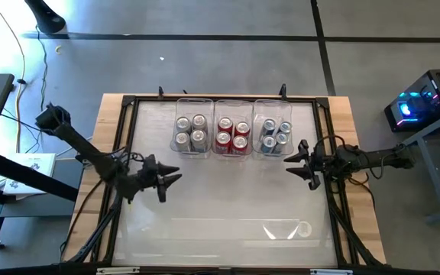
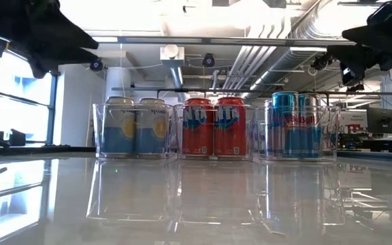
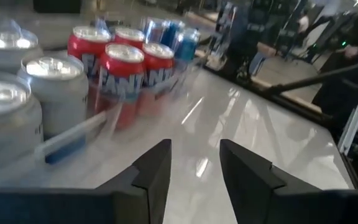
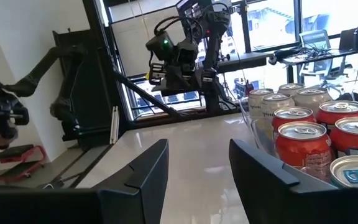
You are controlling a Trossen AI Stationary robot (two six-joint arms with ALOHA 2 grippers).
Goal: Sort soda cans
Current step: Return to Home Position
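Three bins [image 1: 233, 101] filled, soda cans [image 1: 224, 124] sorted by colour. Left gripper [image 1: 168, 178], right gripper [image 1: 292, 159]: fingers spread, empty. Retract both clear of bin walls.

Daylight pours through tall windows [image 2: 15, 116] beyond my bench's left edge. The glossy white bench top [image 2: 196, 204] mirrors the bright ceiling [image 2: 135, 17], glaring near its front-right corner; silver-topped metal soda cans [image 3: 42, 68] gleam.

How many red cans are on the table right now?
4 red cans, all in the middle clear bin, packed two by two, between the silver cans and the blue cans. None seem hidden.
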